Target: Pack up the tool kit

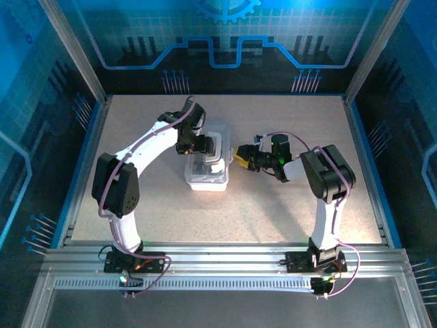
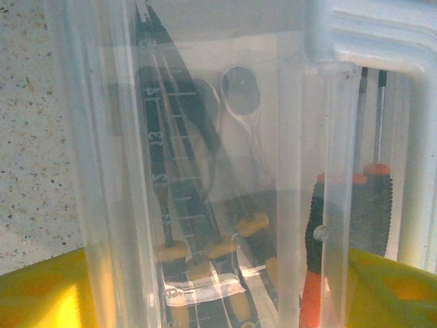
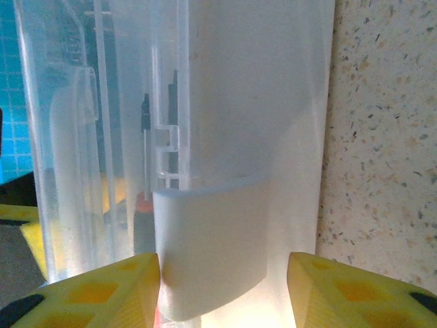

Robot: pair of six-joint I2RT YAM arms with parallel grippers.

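Observation:
The tool kit's clear plastic case (image 1: 208, 179) lies mid-table. My left gripper (image 1: 198, 145) is at its far left side and my right gripper (image 1: 239, 158) at its right side. In the left wrist view the left gripper (image 2: 218, 301) has its left yellow fingertip at a side wall of the case (image 2: 102, 171) and its right one over the lid. Through the plastic I see a silver wrench (image 2: 240, 92), small yellow-handled screwdrivers (image 2: 252, 224) and a red-and-black screwdriver (image 2: 372, 205). The right gripper (image 3: 225, 287) straddles the case's white latch flap (image 3: 212, 239). Its left pad touches the flap and its right pad stands off.
The speckled tabletop (image 1: 287, 205) lies bare around the case. Metal frame posts and blue panels wall the table on the left, right and back. Both arm bases sit at the near edge.

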